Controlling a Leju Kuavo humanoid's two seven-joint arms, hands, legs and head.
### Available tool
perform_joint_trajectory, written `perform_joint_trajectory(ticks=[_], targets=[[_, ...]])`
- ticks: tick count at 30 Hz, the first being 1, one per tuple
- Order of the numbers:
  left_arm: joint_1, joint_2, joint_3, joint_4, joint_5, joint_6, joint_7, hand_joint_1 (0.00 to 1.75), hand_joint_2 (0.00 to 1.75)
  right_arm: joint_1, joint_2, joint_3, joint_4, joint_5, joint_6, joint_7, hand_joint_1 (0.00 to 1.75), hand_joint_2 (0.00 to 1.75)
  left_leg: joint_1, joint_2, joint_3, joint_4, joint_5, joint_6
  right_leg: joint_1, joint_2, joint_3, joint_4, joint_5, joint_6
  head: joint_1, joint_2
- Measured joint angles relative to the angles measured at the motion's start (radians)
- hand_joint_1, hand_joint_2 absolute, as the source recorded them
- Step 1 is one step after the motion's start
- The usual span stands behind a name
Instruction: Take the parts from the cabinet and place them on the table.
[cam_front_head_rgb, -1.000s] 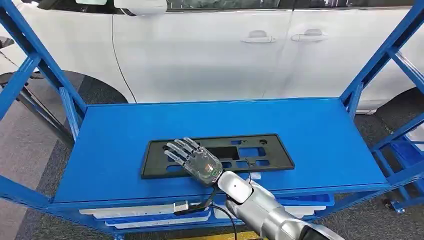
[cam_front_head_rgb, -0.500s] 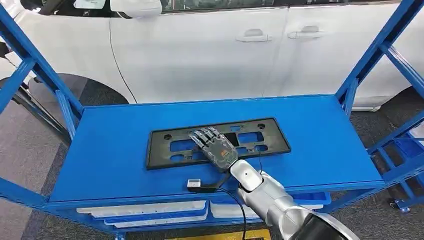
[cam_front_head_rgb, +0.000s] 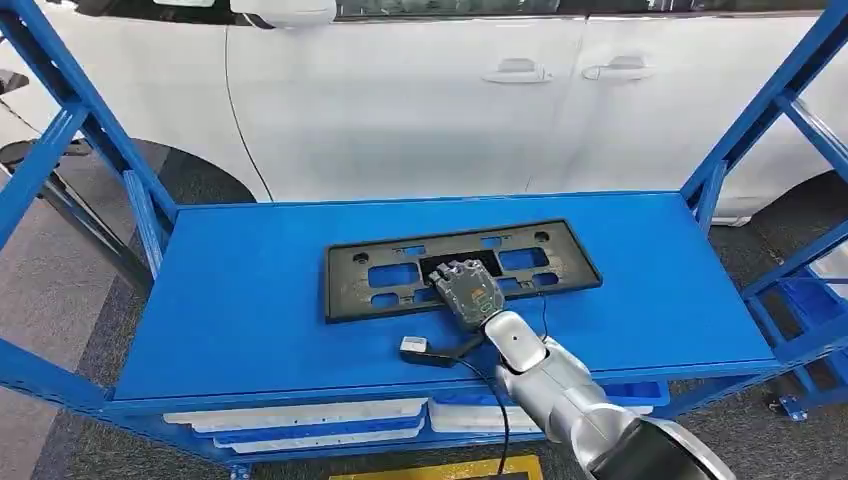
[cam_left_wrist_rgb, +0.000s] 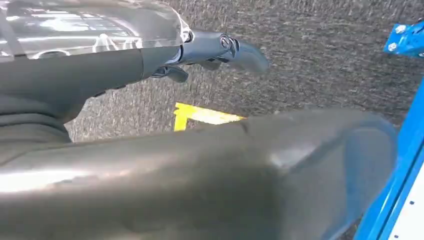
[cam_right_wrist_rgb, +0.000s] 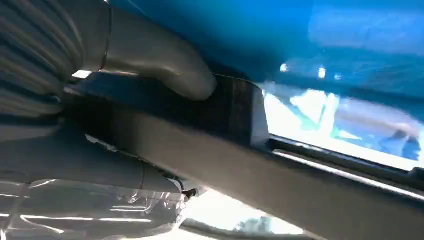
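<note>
Plate (cam_front_head_rgb: 370, 275), a flat black plastic frame with rectangular cutouts, had slid farther back and to the right on the smooth blue shelf (cam_front_head_rgb: 230, 300) since a second earlier. Right hand (cam_front_head_rgb: 468, 288) lay across its middle, fingers curled over a bar, thumb (cam_right_wrist_rgb: 165, 70) pressing the frame: gripping it.

White car (cam_front_head_rgb: 420, 100) parked behind the blue rack, two door handles (cam_front_head_rgb: 570, 70) visible, grey carpet floor (cam_front_head_rgb: 60, 290), yellow floor tape (cam_left_wrist_rgb: 202, 115), white trays (cam_front_head_rgb: 300, 415) on lower shelf.
</note>
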Motion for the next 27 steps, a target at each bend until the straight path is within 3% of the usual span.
perform_joint_trajectory(ticks=[2, 3, 4, 5, 6, 9, 10, 11, 12, 14, 15, 16, 18, 20, 21, 22, 24, 26, 27], targets=[[0.000, 0.000, 0.000, 0.000, 0.000, -0.001, 0.000, 0.00, 0.00, -0.001, -0.002, -0.002, 0.002, 0.000, 0.000, 0.000, 1.75, 1.75, -0.001, -0.002, 0.004, 0.000, 0.000, -0.001, 0.000, 0.000, 0.046, -0.096, 0.067, -0.006, 0.000, 0.000], [0.000, 0.000, 0.000, 0.000, 0.000, -0.001, 0.000, 0.00, 0.00, -0.002, -0.003, -0.002, 0.002, 0.000, 0.000, 0.000, 1.75, 1.75, -0.001, -0.003, 0.005, 0.000, -0.001, -0.001, 0.000, 0.000, 0.062, -0.131, 0.085, -0.008, 0.000, 0.000], [0.000, 0.000, 0.000, 0.000, 0.000, -0.001, -0.002, 0.00, 0.00, -0.004, -0.003, -0.003, 0.002, 0.000, 0.000, 0.000, 1.75, 1.75, -0.001, -0.003, 0.008, 0.000, -0.002, -0.003, 0.001, 0.000, 0.108, -0.227, 0.130, -0.015, 0.000, 0.000], [-0.001, 0.000, 0.000, 0.000, -0.001, -0.002, -0.005, 0.00, 0.00, -0.006, -0.003, -0.005, 0.002, 0.002, 0.000, 0.000, 1.75, 1.75, -0.001, -0.003, 0.009, -0.001, -0.003, -0.005, 0.004, 0.000, 0.144, -0.308, 0.148, -0.024, 0.000, 0.000], [-0.002, 0.000, 0.000, 0.000, -0.002, -0.004, -0.008, 0.00, 0.00, -0.008, -0.003, -0.006, 0.002, 0.004, 0.000, -0.001, 1.75, 1.75, -0.006, -0.005, 0.006, 0.002, -0.006, -0.012, 0.011, -0.002, 0.150, -0.322, 0.139, -0.026, 0.000, 0.000], [-0.002, 0.000, 0.000, 0.000, -0.004, -0.014, -0.038, 0.00, 0.00, -0.009, -0.003, -0.015, 0.002, 0.009, -0.002, -0.013, 1.75, 1.75, -0.001, -0.005, 0.010, -0.009, -0.001, -0.030, 0.016, -0.001, 0.148, -0.322, 0.140, -0.037, 0.000, 0.000], [-0.002, 0.000, 0.000, 0.000, -0.004, -0.017, -0.057, 0.00, 0.00, -0.012, -0.003, -0.020, 0.001, 0.012, -0.007, -0.018, 1.75, 1.75, -0.005, -0.005, 0.011, -0.008, -0.004, -0.037, 0.003, -0.001, 0.157, -0.341, 0.150, -0.046, 0.000, 0.000], [-0.002, 0.002, 0.000, 0.000, -0.004, -0.018, -0.075, 0.00, 0.00, -0.011, -0.002, -0.021, -0.001, 0.013, -0.008, -0.024, 1.75, 1.75, -0.002, -0.003, 0.009, 0.007, -0.013, -0.038, 0.006, -0.005, 0.164, -0.348, 0.153, -0.048, 0.000, 0.000], [-0.004, 0.002, 0.000, 0.000, -0.004, -0.017, -0.095, 0.00, 0.00, -0.013, -0.002, -0.024, -0.001, 0.013, -0.013, -0.029, 1.75, 1.75, -0.003, -0.003, -0.014, 0.060, -0.052, -0.039, 0.003, -0.006, 0.166, -0.352, 0.155, -0.055, 0.000, 0.000], [-0.003, 0.002, 0.000, 0.000, 0.005, -0.013, -0.107, 0.00, 0.00, -0.011, -0.003, -0.032, -0.002, 0.012, -0.027, -0.046, 1.75, 1.75, 0.000, -0.002, -0.087, 0.213, -0.125, -0.043, 0.006, -0.007, 0.163, -0.352, 0.154, -0.057, 0.000, 0.000], [-0.001, 0.003, 0.000, 0.000, 0.010, -0.012, -0.108, 0.00, 0.00, -0.009, -0.002, -0.037, -0.006, 0.007, -0.036, -0.057, 1.75, 1.75, 0.000, -0.002, -0.126, 0.292, -0.152, -0.046, 0.007, -0.007, 0.161, -0.350, 0.154, -0.058, 0.000, 0.000], [0.000, 0.003, 0.001, 0.000, 0.016, -0.013, -0.107, 0.00, 0.00, -0.005, -0.002, -0.043, -0.016, -0.005, -0.045, -0.072, 1.75, 1.75, 0.000, -0.002, -0.140, 0.315, -0.148, -0.047, 0.007, -0.006, 0.160, -0.348, 0.154, -0.058, 0.000, 0.000], [0.000, 0.005, 0.002, 0.000, 0.021, -0.023, -0.104, 0.00, 0.00, 0.007, -0.003, -0.059, -0.058, -0.036, -0.058, -0.105, 1.75, 1.75, 0.001, -0.002, -0.100, 0.223, -0.081, -0.048, 0.005, -0.004, 0.160, -0.342, 0.150, -0.054, 0.000, 0.000], [-0.001, 0.005, 0.003, 0.000, 0.031, -0.037, -0.081, 0.00, 0.00, 0.035, -0.006, -0.095, -0.164, -0.149, -0.066, -0.202, 1.75, 1.75, 0.004, 0.001, -0.014, 0.043, 0.008, -0.048, 0.004, 0.000, 0.158, -0.326, 0.140, -0.045, 0.000, 0.000], [-0.003, 0.005, 0.007, 0.000, 0.036, -0.042, -0.058, 0.00, 0.00, 0.054, -0.008, -0.120, -0.235, -0.233, -0.073, -0.264, 1.75, 1.75, 0.000, 0.001, -0.001, 0.015, -0.011, -0.044, 0.013, 0.001, 0.149, -0.313, 0.133, -0.036, 0.000, 0.000], [-0.004, 0.005, 0.011, 0.000, 0.041, -0.043, -0.034, 0.00, 0.00, 0.074, -0.011, -0.146, -0.325, -0.349, -0.062, -0.336, 1.75, 1.75, 0.000, -0.003, -0.008, 0.020, -0.009, -0.032, 0.013, 0.002, 0.143, -0.311, 0.134, -0.033, 0.000, 0.000], [0.001, 0.004, 0.026, 0.000, 0.057, -0.050, 0.015, 0.00, 0.00, 0.123, -0.024, -0.177, -0.499, -0.595, -0.004, -0.461, 1.75, 1.75, -0.003, -0.005, -0.011, 0.020, -0.010, -0.022, 0.011, 0.001, 0.143, -0.312, 0.134, -0.027, 0.000, 0.000], [0.007, 0.002, 0.032, 0.000, 0.063, -0.056, 0.031, 0.00, 0.00, 0.155, -0.036, -0.196, -0.639, -0.707, 0.040, -0.475, 1.75, 1.75, 0.002, -0.003, -0.008, 0.013, -0.004, -0.010, 0.006, 0.001, 0.141, -0.300, 0.121, -0.016, 0.000, 0.000], [0.005, 0.002, 0.034, 0.000, 0.064, -0.057, 0.032, 0.00, 0.00, 0.167, -0.044, -0.205, -0.692, -0.708, 0.047, -0.475, 1.75, 1.75, 0.002, -0.003, -0.010, 0.013, -0.004, -0.003, 0.005, 0.000, 0.122, -0.260, 0.091, -0.010, 0.000, 0.000]])
